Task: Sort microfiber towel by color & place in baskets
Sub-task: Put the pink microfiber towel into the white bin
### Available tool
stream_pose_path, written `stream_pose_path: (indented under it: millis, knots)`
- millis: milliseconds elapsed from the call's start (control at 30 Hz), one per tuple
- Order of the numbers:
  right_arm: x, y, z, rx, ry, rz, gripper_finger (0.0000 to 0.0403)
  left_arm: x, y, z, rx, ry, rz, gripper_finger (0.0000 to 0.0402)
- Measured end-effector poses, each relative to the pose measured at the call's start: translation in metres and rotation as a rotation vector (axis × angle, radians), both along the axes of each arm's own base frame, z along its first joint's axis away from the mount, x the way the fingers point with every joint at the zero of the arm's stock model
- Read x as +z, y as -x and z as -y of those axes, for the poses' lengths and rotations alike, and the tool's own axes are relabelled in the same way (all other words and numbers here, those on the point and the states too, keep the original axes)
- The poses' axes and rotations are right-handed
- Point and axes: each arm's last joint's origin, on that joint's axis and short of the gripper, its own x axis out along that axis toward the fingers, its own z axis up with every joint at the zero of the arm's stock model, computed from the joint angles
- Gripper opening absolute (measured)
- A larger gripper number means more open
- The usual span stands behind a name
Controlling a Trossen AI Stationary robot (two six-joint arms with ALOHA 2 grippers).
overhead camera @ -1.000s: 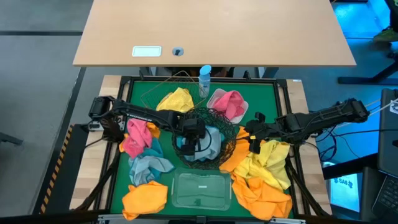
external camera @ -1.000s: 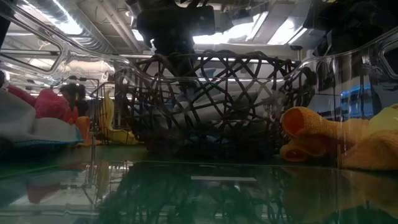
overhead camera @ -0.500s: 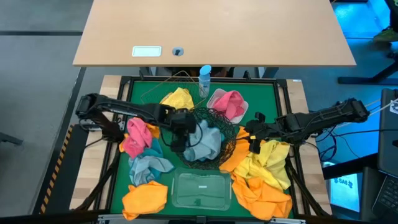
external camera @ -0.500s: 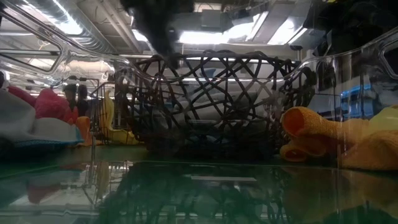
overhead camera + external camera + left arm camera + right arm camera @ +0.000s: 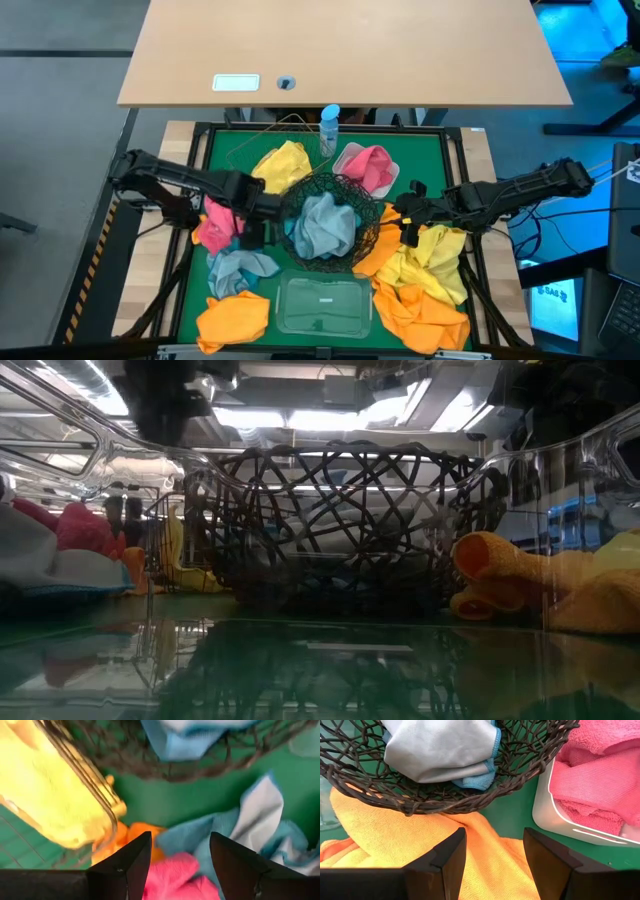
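Green matting covers the worktop [image 5: 225,150], and at its middle stands the round black wire bowl [image 5: 368,228] with a grey-blue towel [image 5: 325,225] lying loose inside it. Behind the bowl, the copper wire basket [image 5: 240,152] holds a yellow towel [image 5: 283,162], and the white tray [image 5: 395,180] holds a pink towel [image 5: 370,165]; a small blue-capped bottle [image 5: 329,128] stands between them. Nearer the front edge sits the clear plastic tub [image 5: 322,305]. The left gripper [image 5: 252,215] hangs just outside the bowl's left rim, above a pink cloth [image 5: 218,218] and a grey-blue cloth [image 5: 238,268]; its fingers [image 5: 125,867] are spread apart with nothing between them. An orange cloth [image 5: 235,318] lies at the front left corner. The right gripper [image 5: 408,215] waits at the bowl's right side over a heap of orange and yellow cloths [image 5: 425,280], its fingers [image 5: 440,865] likewise spread and holding nothing.
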Motion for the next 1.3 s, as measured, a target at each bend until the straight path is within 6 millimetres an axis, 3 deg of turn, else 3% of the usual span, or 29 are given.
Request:
stream_pose_path:
  millis: [333,867,1000,1200,1300]
  knots:
    - [0.000,0.000,0.000,0.000,0.000,0.000,0.0193,-0.045,0.028,0.008,0.047,-0.045,-0.253,0.0194]
    - [0.000,0.000,0.000,0.000,0.000,0.001,0.0193,-0.097,0.055,0.001,0.068,-0.130,-0.398,0.0187]
    - [0.000,0.000,0.000,0.000,0.000,0.001,0.0193,-0.101,0.058,0.000,0.067,-0.135,-0.416,0.0141]
    - [0.000,0.000,0.000,0.000,0.000,0.002,0.0193,-0.094,0.053,0.000,0.062,-0.164,-0.380,0.0020]
    - [0.000,0.000,0.000,0.000,0.000,0.002,0.0193,-0.086,0.051,0.000,0.060,-0.176,-0.383,0.0008]
